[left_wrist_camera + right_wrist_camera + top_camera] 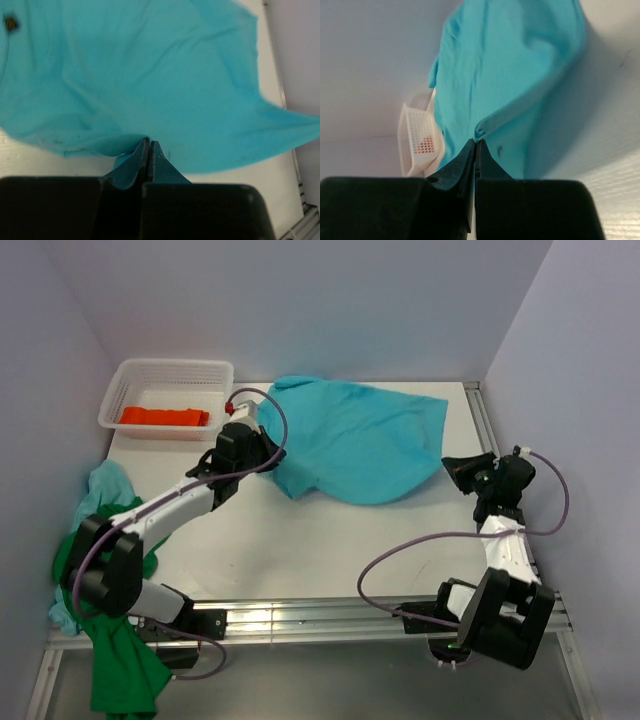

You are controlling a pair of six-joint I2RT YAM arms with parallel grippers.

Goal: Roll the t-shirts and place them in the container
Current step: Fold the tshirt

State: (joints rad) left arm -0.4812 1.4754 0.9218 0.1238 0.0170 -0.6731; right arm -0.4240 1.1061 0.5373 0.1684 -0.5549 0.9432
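Pinching wide turquoise cloth t-shirt (360, 445) at near-left hem with left gripper (149, 146), at right edge with right gripper (476, 144), both closed tight on cloth; held up over far middle of white tabletop (320, 550). Probably flattening step: pull edges apart evenly, keep low, smooth wrinkles before rolling. Counted: two turquoise, with second turquoise t-shirt (100, 485) bunched at left edge; one bright green t-shirt (125, 670) beside it; one orange-red t-shirt (165, 417) inside one white plastic mesh basket (170, 364).

White mesh basket (176, 364) on table (300, 550)
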